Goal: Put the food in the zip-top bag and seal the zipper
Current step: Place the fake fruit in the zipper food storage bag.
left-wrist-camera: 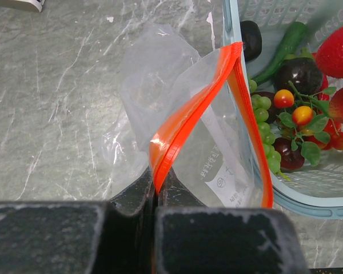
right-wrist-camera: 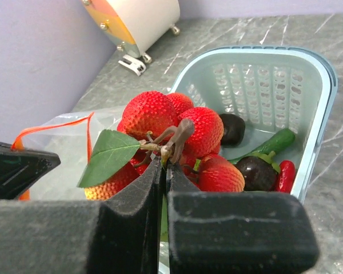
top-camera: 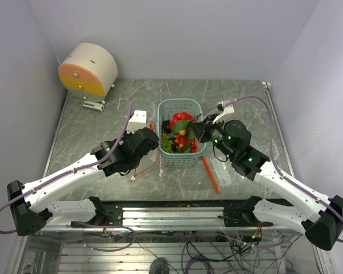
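Note:
My right gripper (right-wrist-camera: pixel 164 165) is shut on the brown stem of a cluster of red bumpy fruits (right-wrist-camera: pixel 154 114) with a green leaf, held above the light-blue basket (right-wrist-camera: pixel 320 97). From above, the cluster (top-camera: pixel 182 123) hangs over the basket (top-camera: pixel 180 101), with the right gripper (top-camera: pixel 195 132) beside it. More food lies inside: green grapes (left-wrist-camera: pixel 266 131), a dark round fruit (left-wrist-camera: pixel 300 74), a green chili (left-wrist-camera: pixel 286 45). My left gripper (left-wrist-camera: pixel 155 182) is shut on the orange-red zipper (left-wrist-camera: pixel 183 123) of the clear zip-top bag (left-wrist-camera: pixel 217 154), whose mouth stands open against the basket's left wall.
A white drum with an orange and yellow face (top-camera: pixel 88 68) stands at the back left. A small white block on my left arm's wrist sits left of the basket. An orange-red strip with clear plastic (top-camera: pixel 210 174) lies on the grey marbled table, right of the basket.

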Tool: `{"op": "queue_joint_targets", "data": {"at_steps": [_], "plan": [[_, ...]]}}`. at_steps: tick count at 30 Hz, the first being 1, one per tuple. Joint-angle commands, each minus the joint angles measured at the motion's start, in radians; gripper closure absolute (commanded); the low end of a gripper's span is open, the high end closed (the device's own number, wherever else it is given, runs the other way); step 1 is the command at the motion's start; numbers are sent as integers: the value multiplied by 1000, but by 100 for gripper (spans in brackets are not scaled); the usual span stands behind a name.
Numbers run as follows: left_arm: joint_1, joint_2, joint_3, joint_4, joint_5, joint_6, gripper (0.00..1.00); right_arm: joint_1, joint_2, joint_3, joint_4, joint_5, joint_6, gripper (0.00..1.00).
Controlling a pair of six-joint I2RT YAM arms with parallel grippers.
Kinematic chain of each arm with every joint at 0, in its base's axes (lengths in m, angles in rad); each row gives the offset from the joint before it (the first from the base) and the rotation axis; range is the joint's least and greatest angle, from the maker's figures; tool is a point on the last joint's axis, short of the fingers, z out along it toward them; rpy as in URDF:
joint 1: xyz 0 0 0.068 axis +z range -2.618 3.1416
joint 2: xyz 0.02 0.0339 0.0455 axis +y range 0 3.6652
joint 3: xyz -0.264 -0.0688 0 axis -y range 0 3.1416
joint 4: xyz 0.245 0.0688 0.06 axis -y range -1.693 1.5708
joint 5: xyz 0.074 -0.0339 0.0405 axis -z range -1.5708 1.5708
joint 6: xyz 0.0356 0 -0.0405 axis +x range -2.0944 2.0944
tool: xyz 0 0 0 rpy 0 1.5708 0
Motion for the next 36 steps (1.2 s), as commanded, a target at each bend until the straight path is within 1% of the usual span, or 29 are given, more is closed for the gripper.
{"op": "queue_joint_targets", "data": {"at_steps": [1, 5, 10, 16, 23, 29, 33, 36], "plan": [[4, -4, 27, 37, 10, 19, 93, -13, -72, 25, 60, -106, 36, 100], [4, -1, 53, 20, 9, 19, 93, -13, -120, 42, 78, -180, 49, 100], [4, -51, 53, 37, 17, 16, 93, -13, -130, 63, 142, -305, 84, 100], [4, -100, 56, 32, 12, -26, 93, -13, -146, 52, 233, -380, 132, 100], [4, -185, -37, 116, 9, -115, 93, -13, -147, 26, 334, -408, 200, 100], [3, -216, -136, 180, 8, -201, 93, -13, -115, 4, 457, -483, 290, 100], [4, -216, -144, 195, -1, -222, 93, -13, -74, -26, 563, -540, 371, 100], [4, -223, -140, 194, -14, -234, 93, -13, -50, -63, 633, -552, 423, 100]]}}
